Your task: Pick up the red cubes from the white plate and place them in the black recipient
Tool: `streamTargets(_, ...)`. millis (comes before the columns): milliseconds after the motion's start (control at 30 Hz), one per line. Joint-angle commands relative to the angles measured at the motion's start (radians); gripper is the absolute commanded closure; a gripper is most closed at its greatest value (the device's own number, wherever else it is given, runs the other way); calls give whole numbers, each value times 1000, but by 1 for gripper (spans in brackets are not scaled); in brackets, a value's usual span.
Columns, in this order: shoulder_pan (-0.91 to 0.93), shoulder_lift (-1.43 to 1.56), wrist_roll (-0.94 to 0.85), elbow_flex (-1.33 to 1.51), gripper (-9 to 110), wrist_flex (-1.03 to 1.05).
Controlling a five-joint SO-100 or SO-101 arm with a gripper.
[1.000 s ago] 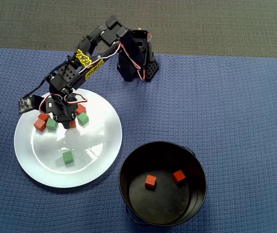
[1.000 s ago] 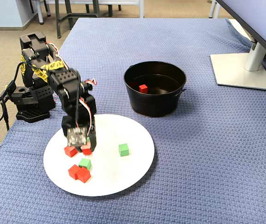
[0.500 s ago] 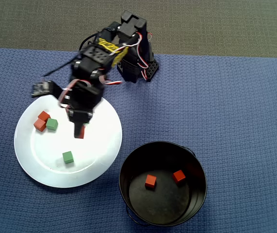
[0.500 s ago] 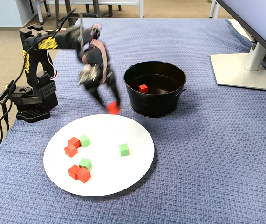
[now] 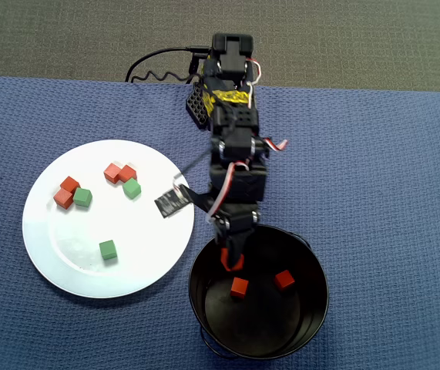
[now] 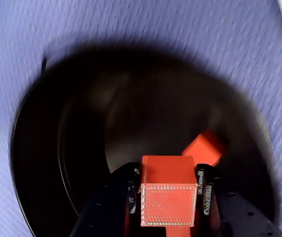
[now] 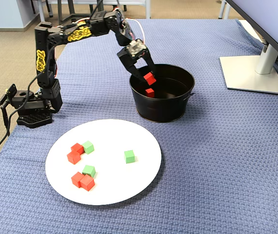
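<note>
From my wrist view the gripper (image 6: 169, 217) is clenched on a red cube (image 6: 168, 195) at the bottom centre of the frame, both fingers pressed against its sides. It hangs over the mouth of the black recipient (image 6: 57, 123), which fills most of that frame; I see another red cube (image 6: 203, 146) lying inside, right of centre. In the overhead view the gripper (image 5: 228, 260) sits just inside the pot's upper left rim, lower middle of the frame, with two red cubes (image 5: 239, 287) on the pot floor. The white plate (image 5: 65, 262) at left carries four red cubes (image 5: 119, 172) and three green cubes (image 5: 108, 249).
</note>
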Motion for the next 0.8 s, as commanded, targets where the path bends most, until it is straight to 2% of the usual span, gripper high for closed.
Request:
streamTargets(0, -21, -3, 5, -155, 70, 84)
streamTargets(133, 109, 92, -41, -204, 73, 172)
streamTargets(300, 380, 293, -218, -37, 79, 238)
streamTargets(533, 738, 379, -546, 367, 79, 11)
streamTargets(633, 810, 333, -540, 463, 82, -86)
streamTargets(767, 864, 261, -472, 511, 83, -100)
